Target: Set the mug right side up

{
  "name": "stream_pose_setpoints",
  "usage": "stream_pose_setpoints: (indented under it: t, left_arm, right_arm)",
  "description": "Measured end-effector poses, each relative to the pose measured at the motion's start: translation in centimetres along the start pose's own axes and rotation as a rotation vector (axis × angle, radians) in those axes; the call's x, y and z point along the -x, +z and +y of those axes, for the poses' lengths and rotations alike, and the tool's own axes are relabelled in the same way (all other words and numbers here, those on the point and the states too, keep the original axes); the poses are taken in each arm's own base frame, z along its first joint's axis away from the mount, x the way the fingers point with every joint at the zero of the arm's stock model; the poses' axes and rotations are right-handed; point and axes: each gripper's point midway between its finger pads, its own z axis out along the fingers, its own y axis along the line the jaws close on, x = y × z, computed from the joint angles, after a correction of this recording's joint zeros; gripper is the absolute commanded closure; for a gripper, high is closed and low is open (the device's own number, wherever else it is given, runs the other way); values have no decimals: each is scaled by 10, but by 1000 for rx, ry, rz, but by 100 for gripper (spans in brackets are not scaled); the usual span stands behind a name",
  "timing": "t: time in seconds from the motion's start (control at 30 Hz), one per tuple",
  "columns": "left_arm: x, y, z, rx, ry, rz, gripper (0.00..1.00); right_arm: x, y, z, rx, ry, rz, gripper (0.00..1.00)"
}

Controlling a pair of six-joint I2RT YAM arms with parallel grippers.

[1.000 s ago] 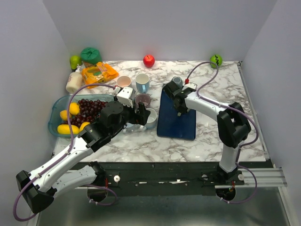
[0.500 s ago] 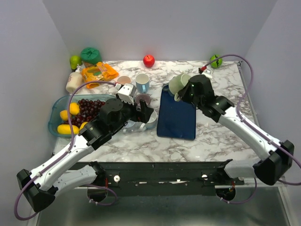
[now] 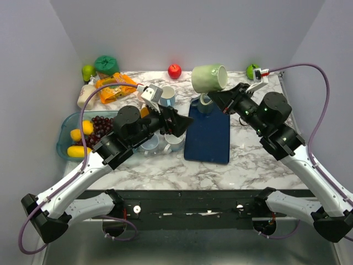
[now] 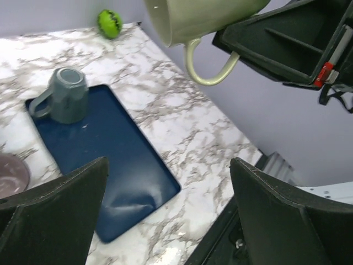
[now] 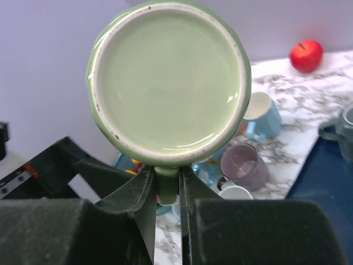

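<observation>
My right gripper (image 5: 167,182) is shut on the handle of a pale green mug (image 5: 168,83), whose base faces the wrist camera. In the top view the green mug (image 3: 209,78) hangs in the air on its side above the far end of the blue mat (image 3: 207,138), mouth toward the left, with the right gripper (image 3: 219,98) just below it. The left wrist view shows the green mug (image 4: 198,16) overhead. A grey mug (image 4: 66,94) stands upside down on the mat. My left gripper (image 3: 179,122) is open and empty, raised left of the mat; its jaws (image 4: 171,221) stand wide apart.
Light blue (image 3: 167,96), purple (image 5: 245,165) and white (image 3: 175,141) mugs cluster left of the mat. A blue basin (image 3: 62,141) holds grapes and lemons. A red apple (image 3: 174,70), a green apple (image 3: 252,70), an orange bag (image 3: 113,88) and a bottle (image 3: 85,96) line the back.
My right gripper has lifted the green mug off the mat, higher each frame, and turned it onto its side. My left gripper has risen from the mug cluster and swung right.
</observation>
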Motion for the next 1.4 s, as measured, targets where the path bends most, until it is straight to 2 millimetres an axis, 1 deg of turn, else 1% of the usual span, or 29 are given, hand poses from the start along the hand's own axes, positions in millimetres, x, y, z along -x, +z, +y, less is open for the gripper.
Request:
stream_pose_setpoints:
  t: [0.13,0.33,0.43,0.47,0.5,0.63,0.7,0.73,0.83,1.03,1.27,1.4]
  left_arm:
    - [15,8,-28,-125,-33,-18,1]
    - [43,13,-71,-316,-74,-57,1]
    - [57,12,-86,-380,-91,-85,2]
    - [61,12,-89,-396,-98,-94,4]
    - [63,11,-92,-408,-104,-98,7]
    - [73,11,-99,-432,-129,-122,25]
    - [79,12,-101,-440,-137,-132,29]
    - [81,13,-103,-445,-139,-138,33]
    - [87,13,-106,-458,-150,-154,40]
    - [98,9,-113,-490,-159,-194,48]
    - [111,6,-120,-526,-173,-241,51]
    - [114,8,-122,-540,-190,-255,59]
  right_arm:
    - [11,-5,27,127,-2,-20,99]
    - [22,-12,57,267,-7,-37,99]
    - [29,-18,71,330,-12,-50,99]
    - [31,-21,76,351,-14,-57,99]
    - [34,-23,80,374,-18,-66,99]
    - [44,-35,98,459,-22,-94,99]
    - [49,-41,107,504,-25,-108,99]
    - [51,-44,111,522,-25,-113,99]
    - [54,-50,120,570,-26,-121,99]
    - [56,-55,127,611,-22,-120,99]
    - [56,-59,134,661,-4,-124,99]
    - [53,-55,135,676,17,-121,99]
